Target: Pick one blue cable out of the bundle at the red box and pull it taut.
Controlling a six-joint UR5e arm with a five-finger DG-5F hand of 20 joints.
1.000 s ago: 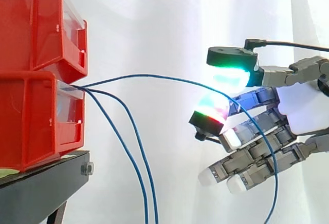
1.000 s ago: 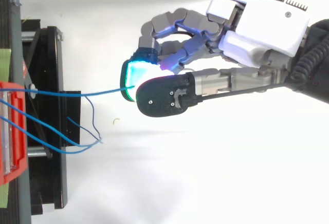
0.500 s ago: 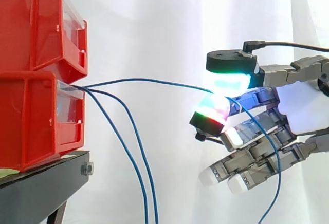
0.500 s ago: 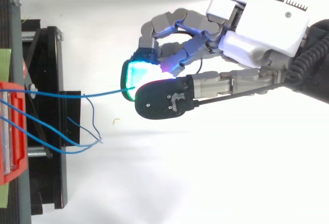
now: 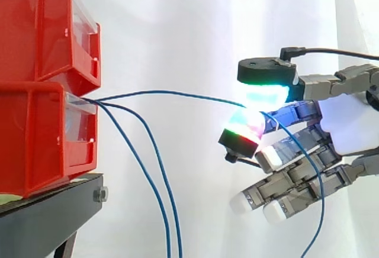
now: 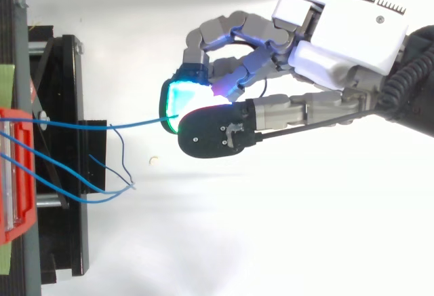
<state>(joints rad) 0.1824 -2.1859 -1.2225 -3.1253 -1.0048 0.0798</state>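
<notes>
The hand [image 5: 349, 125] is pinching one blue cable [image 5: 172, 92] between its glowing thumb and finger pads, the cable running in a shallow arc from the lower red box [image 5: 35, 139] to the hand, then drooping past its fingers.

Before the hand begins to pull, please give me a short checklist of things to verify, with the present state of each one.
1. One blue cable pinched between the fingers: ok.
2. No second cable in the hand: ok; the two other cables hang free from the red box.
3. Held cable taut: not ok, it bows between box and pinch.
4. Cable end fixed inside the box: cannot tell.
5. Loose tail free of the lower fingers: cannot tell; it crosses them in the side view.
</notes>
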